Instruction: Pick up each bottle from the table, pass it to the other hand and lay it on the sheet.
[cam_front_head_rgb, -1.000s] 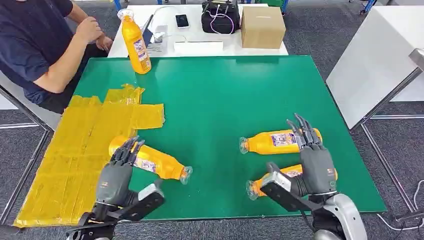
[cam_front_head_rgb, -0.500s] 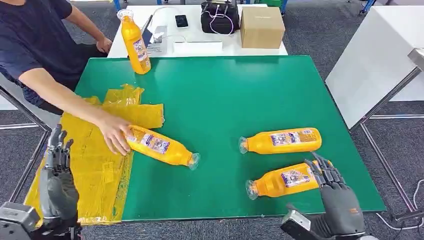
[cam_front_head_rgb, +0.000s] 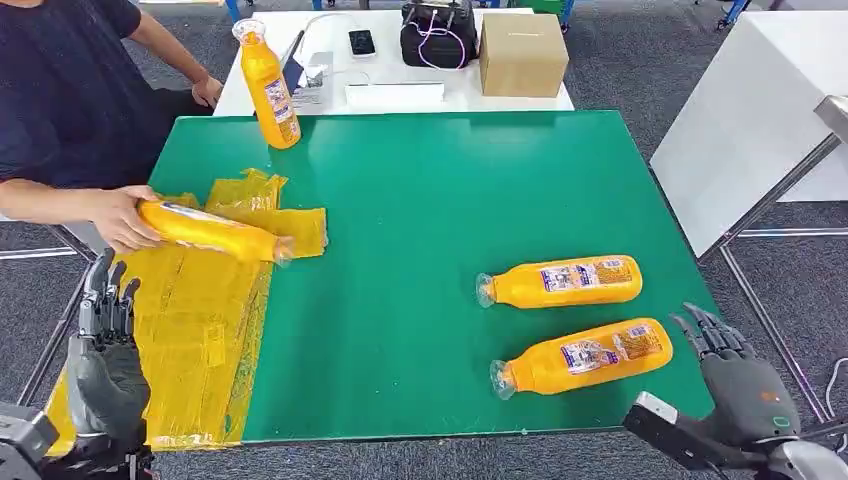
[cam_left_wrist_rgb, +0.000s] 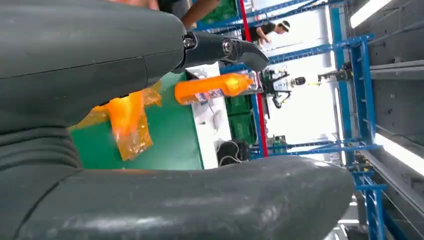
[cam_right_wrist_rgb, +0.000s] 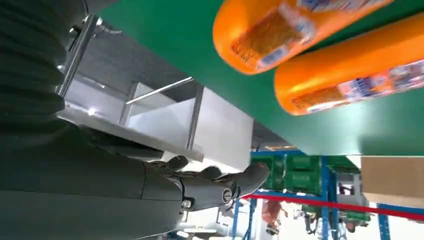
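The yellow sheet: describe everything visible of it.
The yellow sheet looks like thin, glossy, crinkled plastic, made of strips or patches joined together. It lies flat along the green table's left side, running from the near edge toward the middle, with a rumpled flap jutting right at its far end. A person's hand holds an orange bottle over that far end. The left hand hovers at its near left corner.

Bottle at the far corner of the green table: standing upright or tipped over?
Upright. The far bottle stands on its base at the green table edge, cap up, unlike the two bottles lying on their sides.
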